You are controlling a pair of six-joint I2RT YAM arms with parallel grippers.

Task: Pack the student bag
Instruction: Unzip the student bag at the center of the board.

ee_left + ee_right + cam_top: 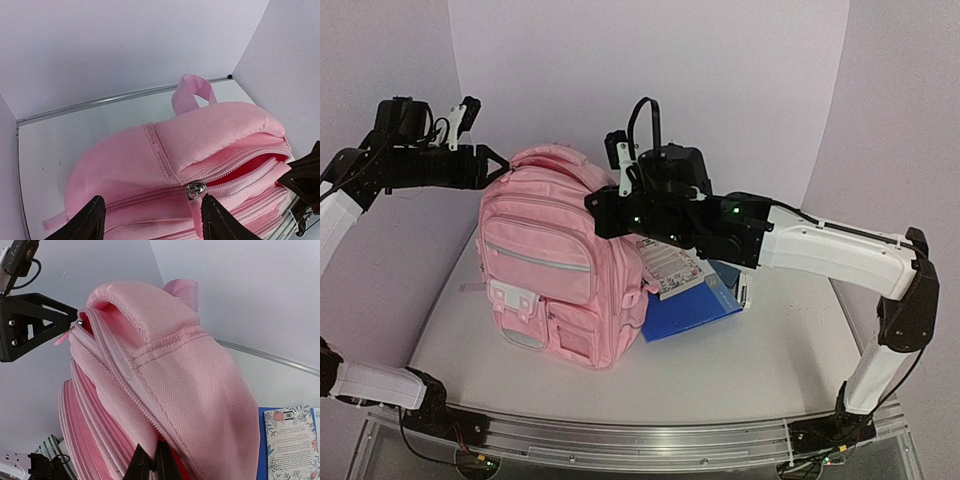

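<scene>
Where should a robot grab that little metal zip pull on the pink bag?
Pinch the zip pull across its flat metal tab, probably coming from the top left of the bag. It stands proud of the teeth, and the open jaws of the left gripper face it.

Open tabletop (740,375) lies before the student bag (555,265)

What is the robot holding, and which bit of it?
The right gripper is shut on the backpack, at its zip edge. The left gripper is open, holding nothing.
</scene>
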